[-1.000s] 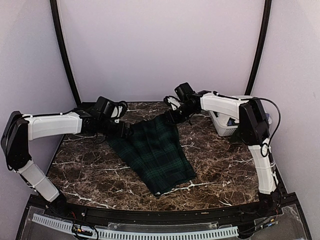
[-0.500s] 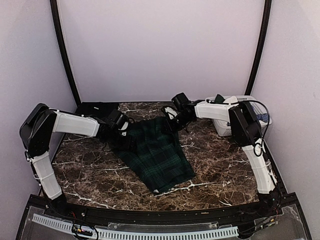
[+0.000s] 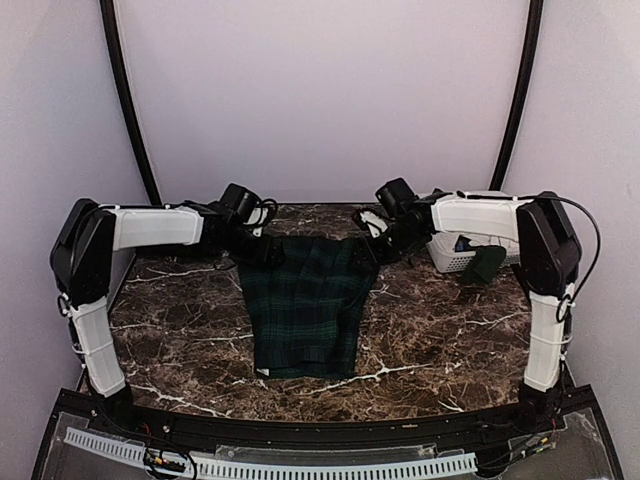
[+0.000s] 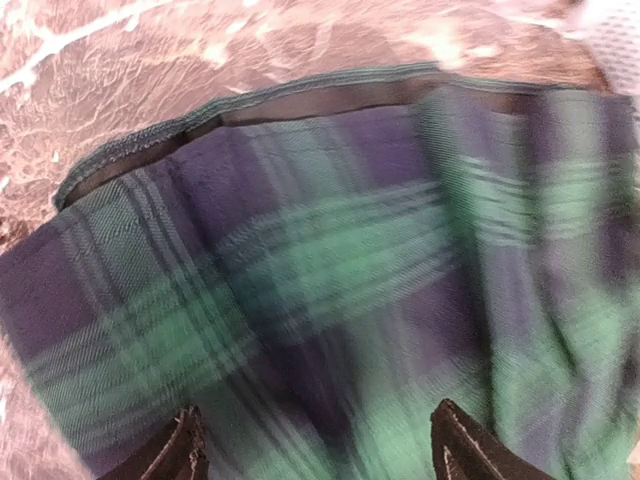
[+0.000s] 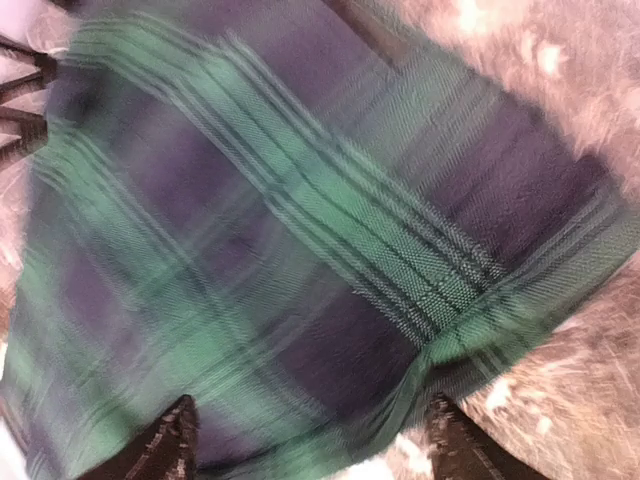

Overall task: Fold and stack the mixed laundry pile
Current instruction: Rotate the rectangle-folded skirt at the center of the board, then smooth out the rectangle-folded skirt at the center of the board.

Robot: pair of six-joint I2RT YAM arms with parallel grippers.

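The green-and-navy tartan skirt (image 3: 305, 305) lies spread flat on the marble table (image 3: 180, 340), its waistband toward the back. My left gripper (image 3: 265, 247) hovers at the skirt's back left corner and my right gripper (image 3: 375, 240) at its back right corner. The left wrist view shows the waistband edge with black lining (image 4: 300, 100), with the left gripper (image 4: 320, 455) open, fingers wide apart over the tartan. The right wrist view shows the right gripper (image 5: 312, 445) open over the skirt's corner (image 5: 300, 250); nothing is pinched. The rest of the laundry pile is mostly hidden in the basket.
A white slatted basket (image 3: 450, 258) stands at the back right behind the right arm, with a dark green cloth (image 3: 485, 265) hanging over its front and a bluish item inside. The table's raised front rail (image 3: 300, 430) runs along the near edge.
The skirt went from lying diagonally to lying straight and spread out. Both grippers moved a little rightward to its back corners. The right gripper's jaws opened.
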